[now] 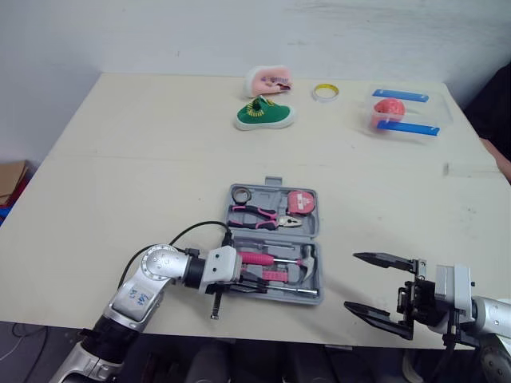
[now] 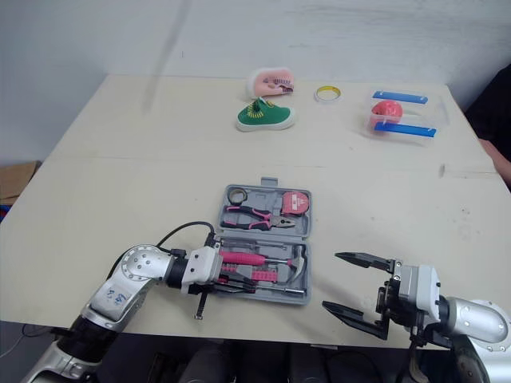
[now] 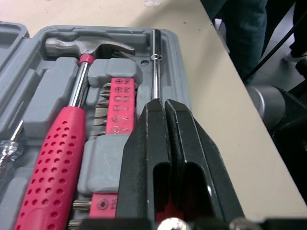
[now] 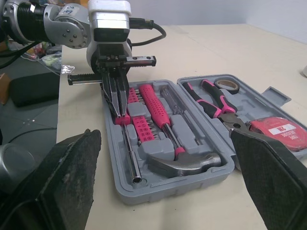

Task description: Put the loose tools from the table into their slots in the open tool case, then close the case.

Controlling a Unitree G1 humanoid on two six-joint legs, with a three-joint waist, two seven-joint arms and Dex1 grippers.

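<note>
Both grippers are hanging by the tool case (image 4: 121, 189) lying open on the table (image 1: 120, 159): the left gripper (image 3: 164, 108) is squeezing shut over its near half, the right gripper (image 1: 351, 281) is gaping, and the hard, tool-heavy far half (image 1: 271, 196) is probably wanting a lift by its far edge.

Green shoe (image 1: 264, 114): small, white sole, lies toward the wall.
Pink item (image 1: 269, 80): just behind the green shoe, close to touching it; what it is cannot be told.
Tape ring (image 1: 325, 92): yellow rim, lies flat to the right of the pink item, apart from it.
Clear box (image 1: 435, 114): further right, with two blue clips, one on its far side and one on its near side.
Red lump (image 1: 389, 108): inside the clear box, between the clips.
Cardboard box (image 1: 9, 179): on the floor at the far left, partly in view.
Person (image 1: 491, 112): dark sleeve at the right edge, beyond the clear box.
</note>
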